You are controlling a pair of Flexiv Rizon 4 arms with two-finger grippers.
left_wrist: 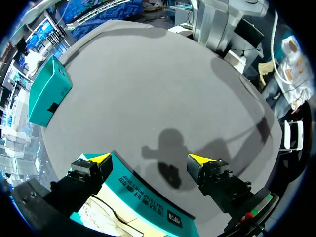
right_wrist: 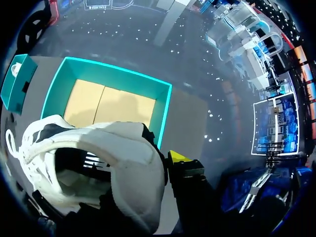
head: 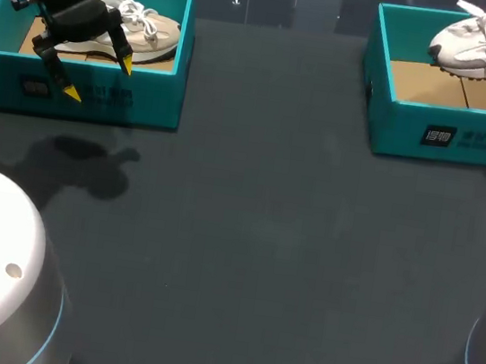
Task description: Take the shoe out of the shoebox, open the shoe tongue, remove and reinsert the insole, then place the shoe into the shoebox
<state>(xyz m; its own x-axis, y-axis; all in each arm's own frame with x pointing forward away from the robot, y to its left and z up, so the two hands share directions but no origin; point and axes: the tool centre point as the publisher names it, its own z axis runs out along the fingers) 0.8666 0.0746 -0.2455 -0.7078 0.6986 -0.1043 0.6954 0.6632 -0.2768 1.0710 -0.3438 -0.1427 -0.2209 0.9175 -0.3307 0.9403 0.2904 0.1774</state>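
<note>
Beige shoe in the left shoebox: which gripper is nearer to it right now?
Left. The left gripper hangs open just above the beige shoe, over the front of its shoebox. The right gripper is across the table, gripping the white shoe by its heel above the other shoebox.

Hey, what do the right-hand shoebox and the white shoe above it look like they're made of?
The right shoebox is likely cardboard: matte teal walls and a plain brown floor with a crease down the middle. The white shoe seems to be matte textile and synthetic panels, with woven laces and a padded collar; the exact fabric is unclear.
</note>
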